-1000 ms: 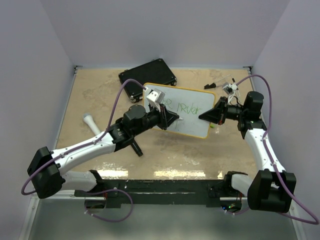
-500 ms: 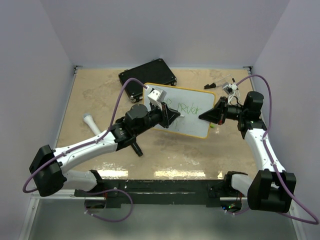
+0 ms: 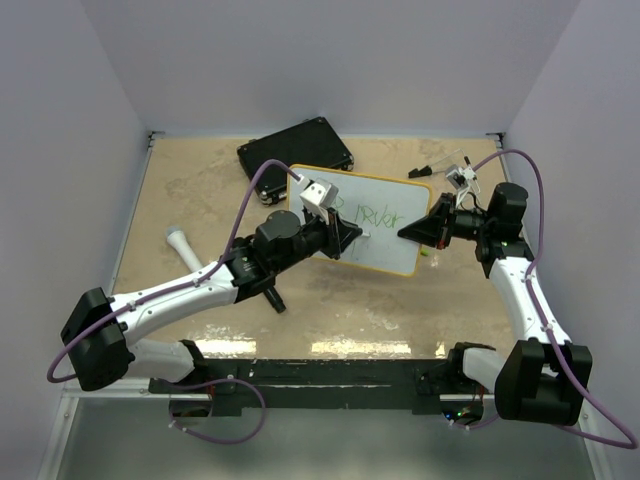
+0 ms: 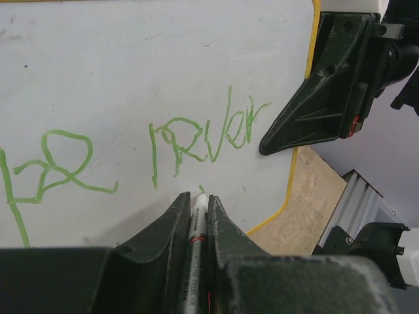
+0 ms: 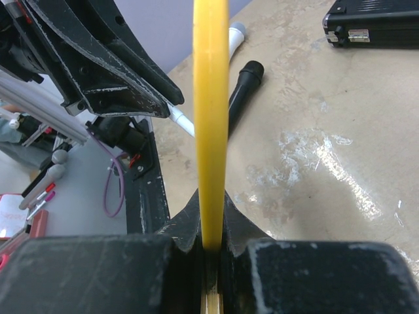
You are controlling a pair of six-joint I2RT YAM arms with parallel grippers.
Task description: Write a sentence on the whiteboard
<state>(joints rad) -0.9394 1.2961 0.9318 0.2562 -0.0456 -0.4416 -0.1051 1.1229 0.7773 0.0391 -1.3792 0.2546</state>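
Observation:
The whiteboard (image 3: pixel 385 240) with its yellow rim is held tilted above the table. My right gripper (image 3: pixel 405 233) is shut on its right edge; in the right wrist view the rim (image 5: pixel 211 118) runs edge-on between the jaws of that gripper (image 5: pixel 211 229). The sentence (image 4: pixel 203 140) is green scribbles across the white face (image 4: pixel 131 78), also visible from above as the sentence (image 3: pixel 372 214). My left gripper (image 4: pixel 196 196) is shut on a white marker (image 4: pixel 195 226), whose tip touches the board just below the green letters. From above, my left gripper (image 3: pixel 352 234) sits over the board's lower middle.
A black case (image 3: pixel 296 150) lies at the back left behind the board, seen also as the black case (image 5: pixel 373 23). A white cylinder (image 3: pixel 182 247) and a black microphone lie left of the board. Small items (image 3: pixel 440 165) sit at the back right.
My left gripper has shifted a little to the right along the board with the marker. The right arm and the board have not moved.

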